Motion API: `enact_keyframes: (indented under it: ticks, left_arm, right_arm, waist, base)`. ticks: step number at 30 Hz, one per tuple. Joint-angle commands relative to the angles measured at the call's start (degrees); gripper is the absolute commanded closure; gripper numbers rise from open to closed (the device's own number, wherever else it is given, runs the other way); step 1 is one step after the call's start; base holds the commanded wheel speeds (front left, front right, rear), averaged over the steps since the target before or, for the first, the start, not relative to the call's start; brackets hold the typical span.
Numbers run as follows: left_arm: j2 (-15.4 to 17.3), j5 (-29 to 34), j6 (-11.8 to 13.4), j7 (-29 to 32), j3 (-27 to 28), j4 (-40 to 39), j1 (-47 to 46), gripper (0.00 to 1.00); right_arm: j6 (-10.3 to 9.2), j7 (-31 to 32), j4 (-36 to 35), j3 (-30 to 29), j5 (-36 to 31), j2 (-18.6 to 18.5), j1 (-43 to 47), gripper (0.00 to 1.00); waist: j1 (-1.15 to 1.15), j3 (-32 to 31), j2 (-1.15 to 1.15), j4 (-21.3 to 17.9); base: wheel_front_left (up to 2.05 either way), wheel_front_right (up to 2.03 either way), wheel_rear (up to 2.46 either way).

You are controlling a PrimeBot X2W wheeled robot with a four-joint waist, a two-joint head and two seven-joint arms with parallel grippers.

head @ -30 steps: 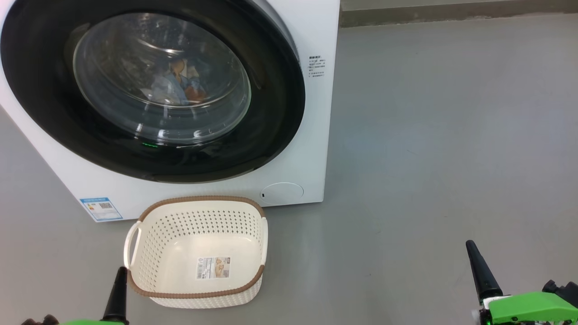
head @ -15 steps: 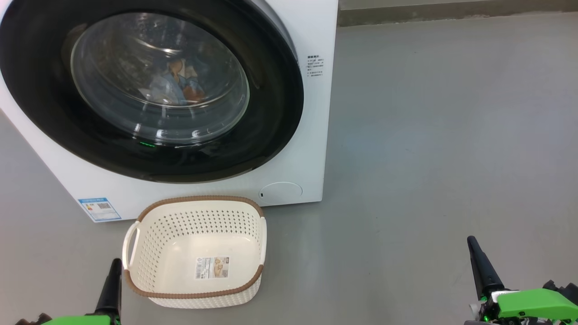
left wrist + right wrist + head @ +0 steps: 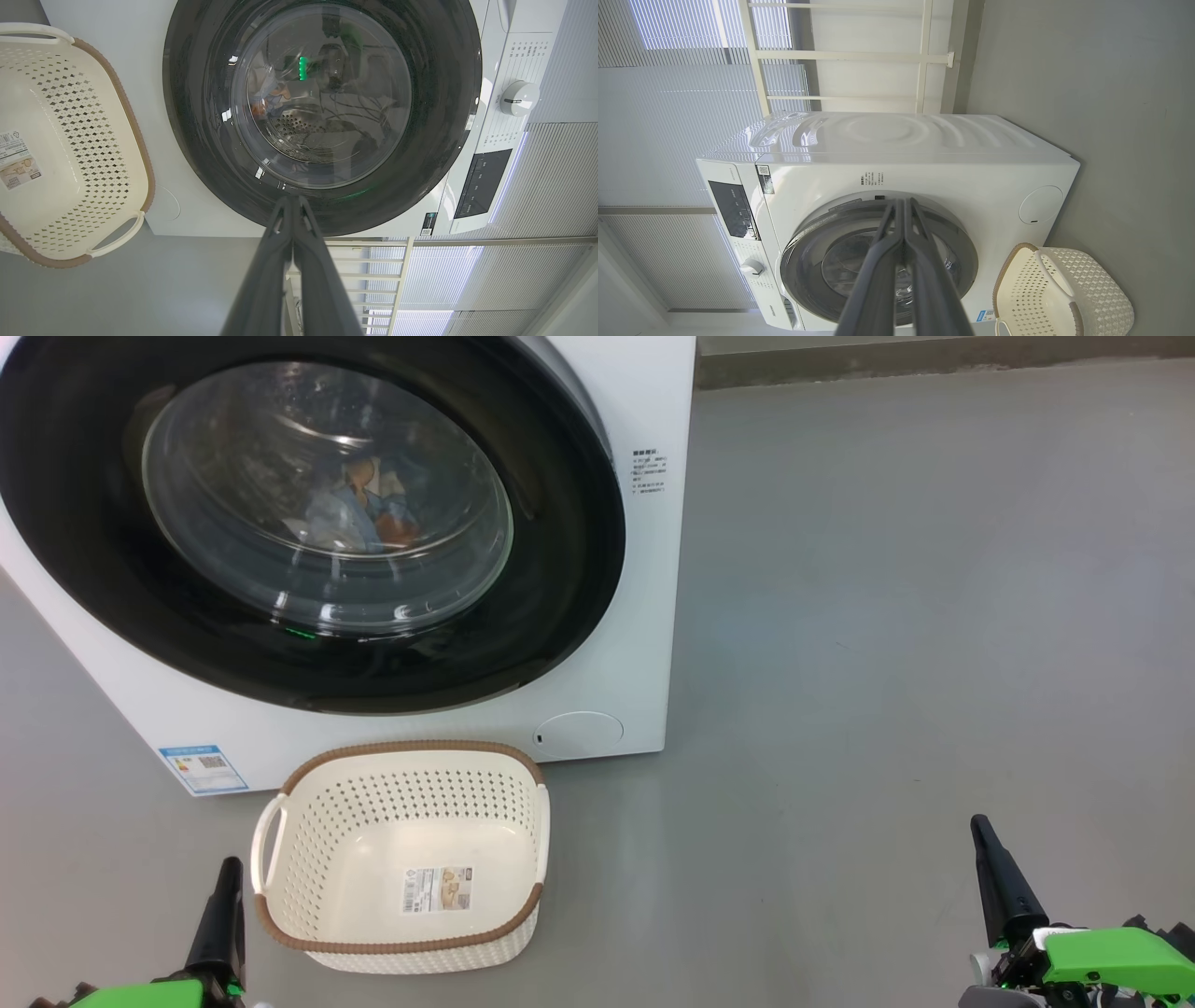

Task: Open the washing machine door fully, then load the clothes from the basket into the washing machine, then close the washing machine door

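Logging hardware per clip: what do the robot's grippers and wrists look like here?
Both the left gripper and the right gripper have long, slim black fingers tapering to a point. Behind each sits a bright green wrist housing; by the right one a small white part and black fittings show.

**Both grippers closed and empty, held low and well apart**

The left gripper (image 3: 229, 870) points up the head view with its two dark fingers (image 3: 275, 261) pressed together toward the tips, nothing between them. The tip leans slightly inward, toward the other arm. Just behind the finger bases sits a green wrist housing (image 3: 140, 997).

The right gripper (image 3: 979, 826) mirrors it. Its fingers (image 3: 878, 266) meet toward the tips and clasp nothing, the tip tilted inward. Its own green housing (image 3: 1111, 957) lies below the finger bases, on their outer side.
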Motion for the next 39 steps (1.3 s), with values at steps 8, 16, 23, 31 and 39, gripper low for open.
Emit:
enact_keyframes:
  ticks: [8,16,23,31,39]
  left_arm:
    - [0.9,-0.2,-0.6,0.2,2.0,-1.0,-2.2,1.0]
    - [0.9,-0.2,-0.6,0.2,2.0,-1.0,-2.2,1.0]
    - [0.9,-0.2,-0.6,0.2,2.0,-1.0,-2.2,1.0]
    - [0.9,-0.2,-0.6,0.2,2.0,-1.0,-2.2,1.0]
    - [0.9,-0.2,-0.6,0.2,2.0,-1.0,-2.2,1.0]
  right_arm:
    - [0.09,0.3,-1.3,0.9,0.5,-0.6,-2.3,1.0]
    - [0.09,0.3,-1.3,0.8,0.4,-0.5,-2.3,1.0]
    - [0.09,0.4,-1.3,0.8,0.4,-0.5,-2.3,1.0]
    - [0.09,0.4,-1.3,0.7,0.3,-0.5,-2.3,1.0]
    - [0.09,0.5,-1.3,0.7,0.3,-0.4,-2.3,1.0]
  waist:
    - [0.0,0.0,-0.01,0.0]
    - [0.0,0.0,-0.01,0.0]
    - [0.0,0.0,-0.01,0.0]
    - [0.0,0.0,-0.01,0.0]
    - [0.0,0.0,-0.01,0.0]
  base:
    - [0.0,0.0,0.0]
    - [0.0,0.0,0.0]
    - [0.0,0.0,0.0]
    - [0.0,0.0,0.0]
    - [0.0,0.0,0.0]
